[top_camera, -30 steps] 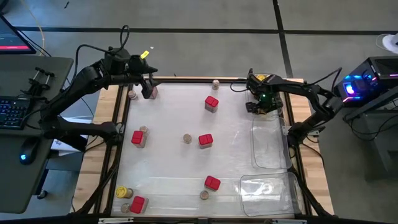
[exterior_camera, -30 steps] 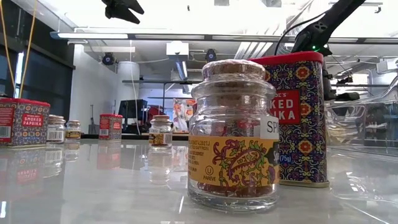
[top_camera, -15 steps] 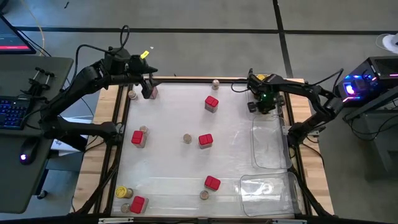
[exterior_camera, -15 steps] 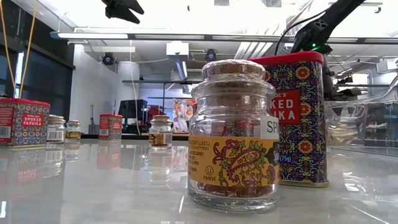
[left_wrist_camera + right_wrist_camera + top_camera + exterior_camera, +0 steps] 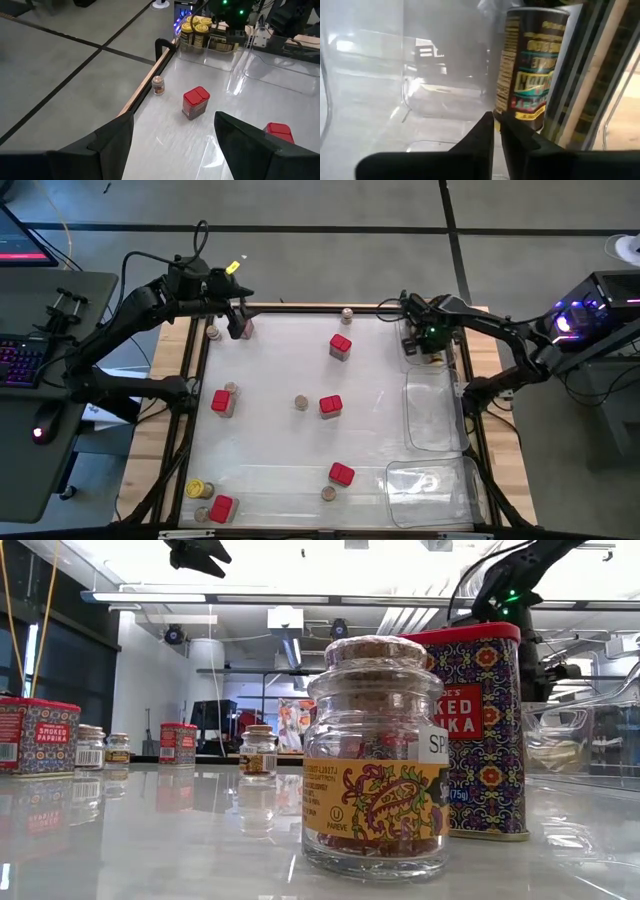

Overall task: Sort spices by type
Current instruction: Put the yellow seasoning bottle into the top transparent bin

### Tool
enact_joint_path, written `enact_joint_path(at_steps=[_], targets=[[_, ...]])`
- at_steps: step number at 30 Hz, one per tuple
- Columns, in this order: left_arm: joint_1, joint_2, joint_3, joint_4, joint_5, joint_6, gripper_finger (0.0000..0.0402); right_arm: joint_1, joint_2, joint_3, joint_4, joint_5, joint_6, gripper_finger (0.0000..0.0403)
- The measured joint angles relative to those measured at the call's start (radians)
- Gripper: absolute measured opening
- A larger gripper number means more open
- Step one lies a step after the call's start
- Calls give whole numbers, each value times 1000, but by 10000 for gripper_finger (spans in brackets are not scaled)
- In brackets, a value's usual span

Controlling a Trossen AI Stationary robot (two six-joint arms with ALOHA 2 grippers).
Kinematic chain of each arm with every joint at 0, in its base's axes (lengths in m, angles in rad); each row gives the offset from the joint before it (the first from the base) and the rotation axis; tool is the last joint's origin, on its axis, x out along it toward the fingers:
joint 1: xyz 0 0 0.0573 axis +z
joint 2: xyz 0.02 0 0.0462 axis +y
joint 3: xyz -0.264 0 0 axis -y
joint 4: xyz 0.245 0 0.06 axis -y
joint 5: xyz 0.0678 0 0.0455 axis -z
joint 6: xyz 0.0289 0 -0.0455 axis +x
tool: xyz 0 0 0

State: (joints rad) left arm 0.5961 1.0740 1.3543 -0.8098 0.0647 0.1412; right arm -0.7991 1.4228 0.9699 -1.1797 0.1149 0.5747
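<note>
High view, right arm: the right gripper (image 5: 432,337) hung over the far right corner of the table (image 5: 270,420), at the far end of the clear tray (image 5: 432,412). Compared with a second before, it had drawn slightly toward the far edge.
High view, left arm: the left gripper (image 5: 238,317) waited over the far left corner, unmoved.
High view, spices: red tins (image 5: 340,345) and small cork-topped jars (image 5: 301,402) lay scattered across the table; one yellow-lidded jar (image 5: 197,489) stood at the near left corner.
Low view: a cork-topped jar (image 5: 377,755) stood closest, a red paprika tin (image 5: 478,730) just behind it; the other spices sat well apart along the far side.
Left wrist view: left fingers (image 5: 247,140) spread wide, nothing between them. Yellow-lidded jars (image 5: 195,30) grouped in the tray's far corner, under the right arm.
Right wrist view: right fingers (image 5: 481,135) pressed together, empty; a dark-labelled jar (image 5: 530,70) lay free on its side just beside them.
Change: the right fingers had gone from spread to closed within the last second.
Meaning: judged a finished drop-off; yellow-lidded group nearly complete, tins and cork jars not yet sorted.
</note>
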Motion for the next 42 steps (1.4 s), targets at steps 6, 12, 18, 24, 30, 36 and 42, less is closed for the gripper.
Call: enact_joint_path(at_steps=[6, 12, 18, 24, 30, 36, 42], targets=[[0, 0, 0, 0, 0, 1, 265, 0, 0, 0, 2, 69, -22, 117], [0, 0, 0, 0, 0, 1, 265, 0, -1, 1, 4, 124, 18, 241], [0, 0, 0, 0, 0, 1, 265, -6, -2, -54, 51, 123, 58, 313], [0, 0, 0, 0, 0, 1, 265, -14, -2, -115, 111, 112, 113, 320], [0, 0, 0, 0, 0, 1, 265, -13, -2, -168, 218, 65, 151, 320], [0, 0, 0, 0, 0, 1, 265, -13, -4, -227, 261, 35, 186, 320], [0, 0, 0, 0, 0, 1, 265, -13, -5, -247, 251, 46, 201, 320]])
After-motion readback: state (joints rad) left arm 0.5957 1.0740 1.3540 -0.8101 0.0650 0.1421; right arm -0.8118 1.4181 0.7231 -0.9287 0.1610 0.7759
